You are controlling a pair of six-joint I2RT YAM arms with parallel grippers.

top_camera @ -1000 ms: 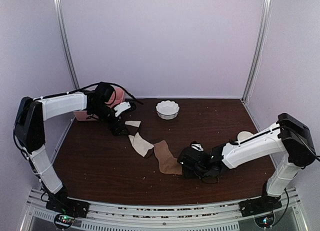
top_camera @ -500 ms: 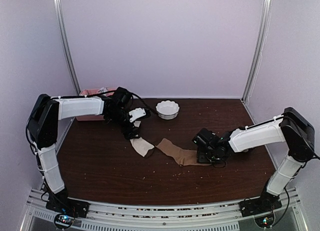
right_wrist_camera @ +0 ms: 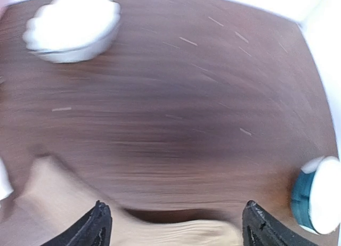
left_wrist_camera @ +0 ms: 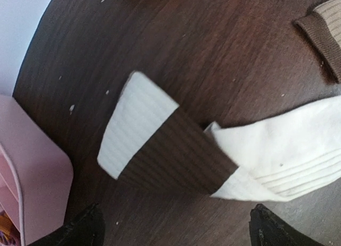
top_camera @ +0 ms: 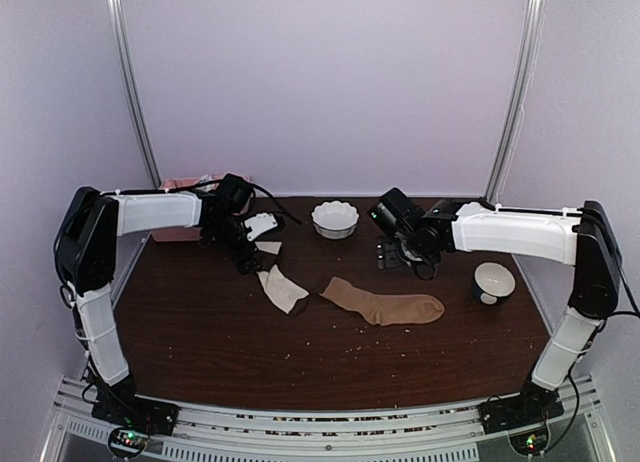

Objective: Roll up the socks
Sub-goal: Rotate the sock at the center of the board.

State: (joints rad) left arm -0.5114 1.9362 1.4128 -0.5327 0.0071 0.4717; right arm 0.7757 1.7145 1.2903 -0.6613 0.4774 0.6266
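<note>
Tan sock [top_camera: 385, 305] lies flat, elongated; cream sock [top_camera: 283, 289] ribbed, folded, brown-banded.

The left arm [top_camera: 150, 212] and right arm [top_camera: 510, 232] have white shells on their long links and black joints. Thin black cables [top_camera: 268, 194] loop off the left one. The left pincer [top_camera: 247, 260] and right pincer [top_camera: 393, 257] end in dark tapered fingers [left_wrist_camera: 85, 230].

Right wrist view motion-blurred: tan sock [right_wrist_camera: 64, 208] cut by bottom edge, small bowl [right_wrist_camera: 319, 195] by right edge. Left wrist: cream sock [left_wrist_camera: 287, 145] runs off right, pink box [left_wrist_camera: 26, 171] off left.
</note>
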